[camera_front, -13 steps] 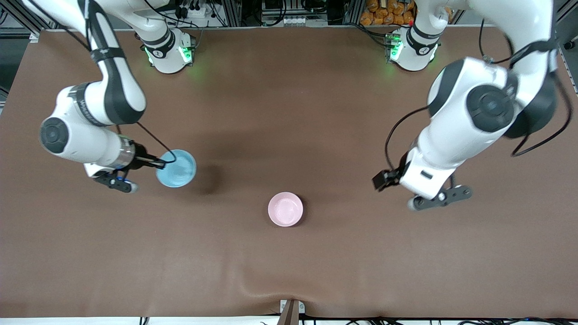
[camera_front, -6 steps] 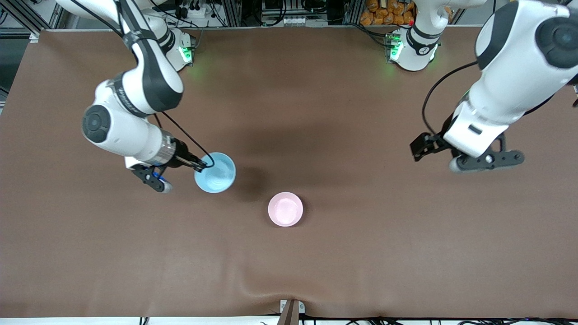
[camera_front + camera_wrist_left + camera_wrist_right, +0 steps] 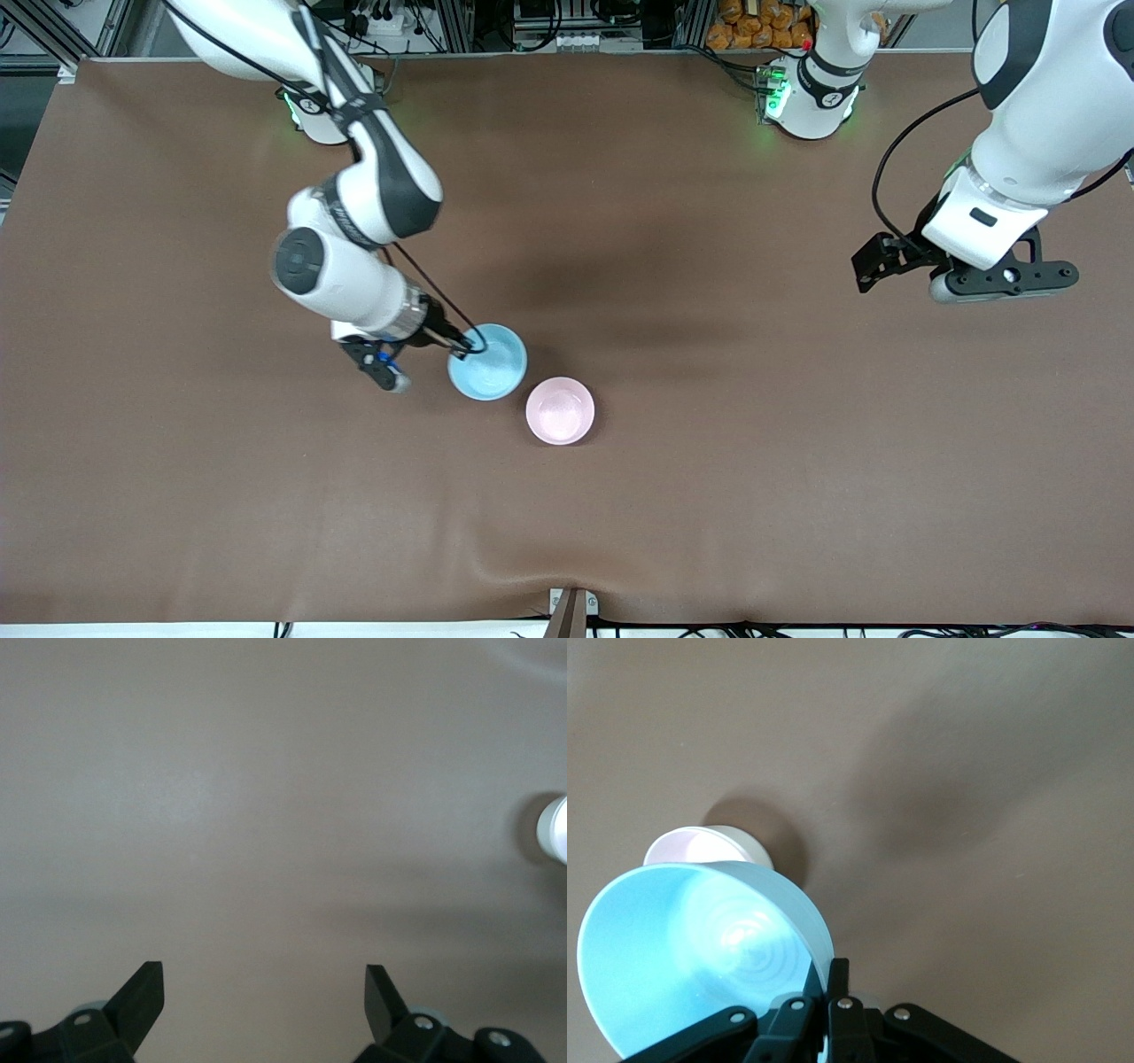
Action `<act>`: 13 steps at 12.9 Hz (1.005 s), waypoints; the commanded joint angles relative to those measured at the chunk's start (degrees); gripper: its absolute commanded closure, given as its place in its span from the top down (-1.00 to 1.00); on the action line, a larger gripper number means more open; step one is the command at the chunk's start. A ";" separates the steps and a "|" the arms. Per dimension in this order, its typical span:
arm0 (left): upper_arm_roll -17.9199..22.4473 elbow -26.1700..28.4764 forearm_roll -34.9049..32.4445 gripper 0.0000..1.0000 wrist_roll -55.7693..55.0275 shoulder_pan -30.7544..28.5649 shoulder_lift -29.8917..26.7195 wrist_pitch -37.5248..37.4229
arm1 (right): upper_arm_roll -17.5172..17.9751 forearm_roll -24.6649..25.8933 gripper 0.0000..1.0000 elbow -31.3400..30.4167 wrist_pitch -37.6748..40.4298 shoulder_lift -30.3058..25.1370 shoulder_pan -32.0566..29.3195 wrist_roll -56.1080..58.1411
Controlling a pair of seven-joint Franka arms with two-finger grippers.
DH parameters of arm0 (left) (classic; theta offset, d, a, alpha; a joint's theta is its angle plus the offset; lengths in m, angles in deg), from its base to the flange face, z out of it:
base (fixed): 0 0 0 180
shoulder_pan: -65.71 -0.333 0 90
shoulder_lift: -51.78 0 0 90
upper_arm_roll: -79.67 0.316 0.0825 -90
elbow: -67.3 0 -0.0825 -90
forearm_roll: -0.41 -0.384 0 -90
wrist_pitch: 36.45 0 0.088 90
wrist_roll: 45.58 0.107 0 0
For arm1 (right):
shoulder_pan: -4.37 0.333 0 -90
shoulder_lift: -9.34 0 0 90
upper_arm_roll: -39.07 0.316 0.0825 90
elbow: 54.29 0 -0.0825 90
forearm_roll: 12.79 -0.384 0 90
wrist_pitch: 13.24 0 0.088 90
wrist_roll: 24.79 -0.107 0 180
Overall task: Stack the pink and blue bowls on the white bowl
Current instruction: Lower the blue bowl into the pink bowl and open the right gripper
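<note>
My right gripper [image 3: 462, 347] is shut on the rim of the light blue bowl [image 3: 489, 363] and holds it tilted above the table, just beside the pink bowl [image 3: 560, 410]. In the right wrist view the fingers [image 3: 830, 970] pinch the blue bowl's [image 3: 700, 957] rim, and the pink bowl [image 3: 700, 849] lies below it, its outer wall looking white. No separate white bowl shows; I cannot tell if one sits under the pink bowl. My left gripper [image 3: 1001, 282] is open and empty, up over the left arm's end of the table, with its fingers spread [image 3: 264, 979].
The brown table mat [image 3: 709, 496] is bare around the two bowls. A small whitish round object [image 3: 554, 828] shows at the edge of the left wrist view. A small bracket [image 3: 571, 611] sits at the table's near edge.
My right arm carried the blue bowl from the right arm's end toward the middle, up beside the pink bowl. My left arm drew back toward its own end of the table.
</note>
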 commanded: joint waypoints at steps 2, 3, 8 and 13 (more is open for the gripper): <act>-0.31 1.64 0.56 1.00 6.91 -5.00 -2.34 -1.12 | -1.01 -0.28 -1.00 12.40 0.09 10.29 4.37 -9.23; -0.40 1.11 0.56 1.00 6.48 -5.00 -2.95 -3.13 | -1.01 0.51 -1.00 12.77 -1.48 11.09 4.82 -10.56; -1.27 -3.28 0.65 1.00 5.16 -4.57 -3.57 -7.98 | -0.92 0.69 -1.00 12.77 -7.47 13.99 6.58 -11.10; -1.89 -3.55 0.74 1.00 4.80 -4.57 -3.66 -8.16 | -1.01 2.01 -1.00 12.94 -11.15 15.92 6.32 -10.66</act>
